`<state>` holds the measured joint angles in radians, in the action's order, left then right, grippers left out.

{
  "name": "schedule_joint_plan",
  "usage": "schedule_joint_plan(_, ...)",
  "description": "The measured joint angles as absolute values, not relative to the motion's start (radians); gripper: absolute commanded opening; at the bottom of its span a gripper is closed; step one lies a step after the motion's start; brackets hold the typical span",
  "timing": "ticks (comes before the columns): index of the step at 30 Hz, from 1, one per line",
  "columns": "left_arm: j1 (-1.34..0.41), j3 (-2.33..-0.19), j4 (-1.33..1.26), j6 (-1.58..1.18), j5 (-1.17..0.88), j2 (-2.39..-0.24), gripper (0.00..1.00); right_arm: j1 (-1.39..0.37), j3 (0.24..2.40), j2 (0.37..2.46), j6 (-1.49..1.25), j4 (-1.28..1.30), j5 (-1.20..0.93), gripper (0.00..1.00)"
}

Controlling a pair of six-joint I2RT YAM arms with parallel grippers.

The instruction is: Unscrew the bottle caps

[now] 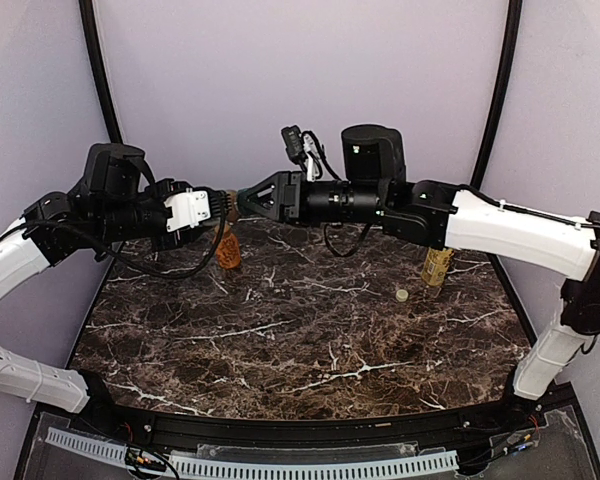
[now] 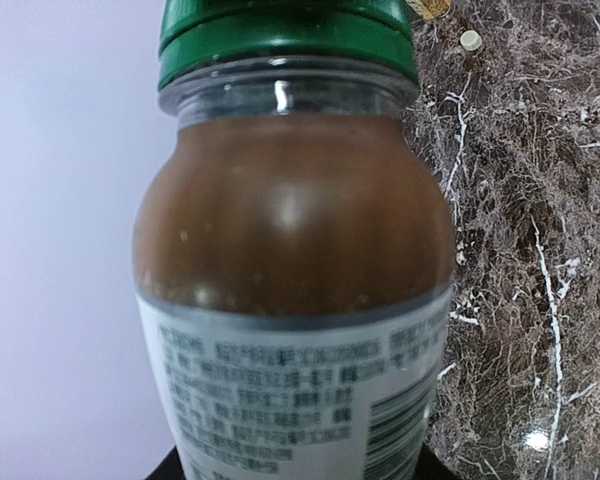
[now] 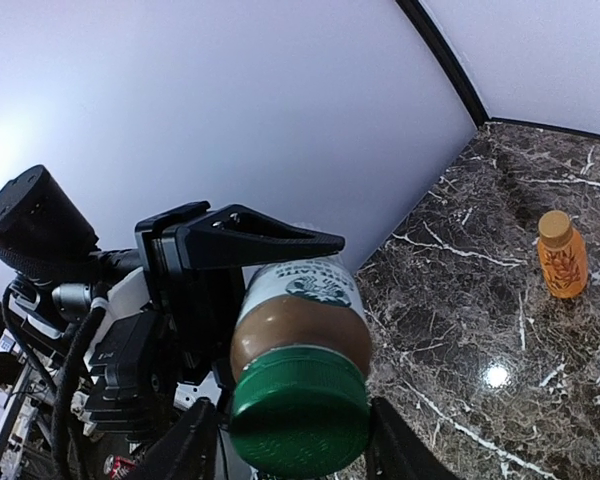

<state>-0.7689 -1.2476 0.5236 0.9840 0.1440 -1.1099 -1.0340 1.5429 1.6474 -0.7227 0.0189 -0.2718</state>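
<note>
Print on bottle [image 2: 290, 220] label [image 2: 300, 400] under green cap [image 2: 285, 40] blurs.

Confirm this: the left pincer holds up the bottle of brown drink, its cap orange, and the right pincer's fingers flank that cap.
Wrong in one respect: the cap is dark green, not orange; the right wrist view shows it. Otherwise yes: the left pincer holds up the bottle and the fingers of the right pincer flank the cap.

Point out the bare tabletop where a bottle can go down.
Free: the middle and front of the marble tabletop, from the orange bottle forward to the near edge. Crowded: right rear, where the yellow bottle, partly hidden by the right arm, stands beside the loose cream cap.
</note>
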Motion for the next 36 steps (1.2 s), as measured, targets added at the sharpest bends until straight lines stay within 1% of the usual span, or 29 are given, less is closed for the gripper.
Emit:
schedule_joint_plan(3, -0.77, -1.248, 0.521, 0.984, 0.147, -1.107, 0.3, -1.032, 1.543, 1.653, -0.722, 0.014, -0.271, 0.29)
schedule_joint_plan(8, -0.771, -1.246, 0.522, 0.985, 0.152, -1.106, 0.3, -1.031, 1.543, 1.658, -0.708, 0.005, -0.277, 0.01)
schedule_joint_plan(9, -0.771, -1.246, 0.522, 0.985, 0.151, -1.105, 0.3, -1.029, 1.543, 1.658, -0.7, 0.005, -0.281, 0.0)
schedule_joint_plan(12, -0.772, -1.246, 0.529, 0.985, 0.144, -1.101, 0.3, -1.028, 1.543, 1.658, -0.627, 0.005, -0.302, 0.0)
schedule_joint_plan(17, -0.77, -1.266, 0.627, 0.983, 0.07, -1.095, 0.3, -1.061, 1.53, 1.639, -0.295, 0.062, -0.304, 0.0)
schedule_joint_plan(21, -0.773, -1.29, 0.744, 0.981, -0.041, -1.093, 0.3, -1.128, 1.452, 1.578, 0.046, 0.077, -0.239, 0.0)
schedule_joint_plan(25, -0.774, -1.301, 0.814, 0.972, -0.109, -1.095, 0.3, -1.173, 1.443, 1.567, 0.321, 0.108, -0.176, 0.0)
schedule_joint_plan(32, -0.77, -1.308, 0.868, 0.972, -0.14, -1.099, 0.29, -1.223, 1.445, 1.567, 0.654, 0.136, -0.072, 0.0)
schedule_joint_plan(33, -0.77, -1.308, 0.87, 0.972, -0.141, -1.099, 0.3, -1.225, 1.445, 1.567, 0.682, 0.136, -0.063, 0.03)
schedule_joint_plan(34, -0.77, -1.308, 0.87, 0.972, -0.141, -1.099, 0.29, -1.227, 1.445, 1.567, 0.71, 0.136, -0.056, 0.09)
schedule_joint_plan(35, -0.77, -1.308, 0.87, 0.972, -0.141, -1.099, 0.3, -1.229, 1.445, 1.567, 0.732, 0.136, -0.051, 0.16)
schedule_joint_plan(36, -0.769, -1.308, 0.87, 0.972, -0.142, -1.099, 0.29, -1.23, 1.445, 1.567, 0.75, 0.137, -0.047, 0.27)
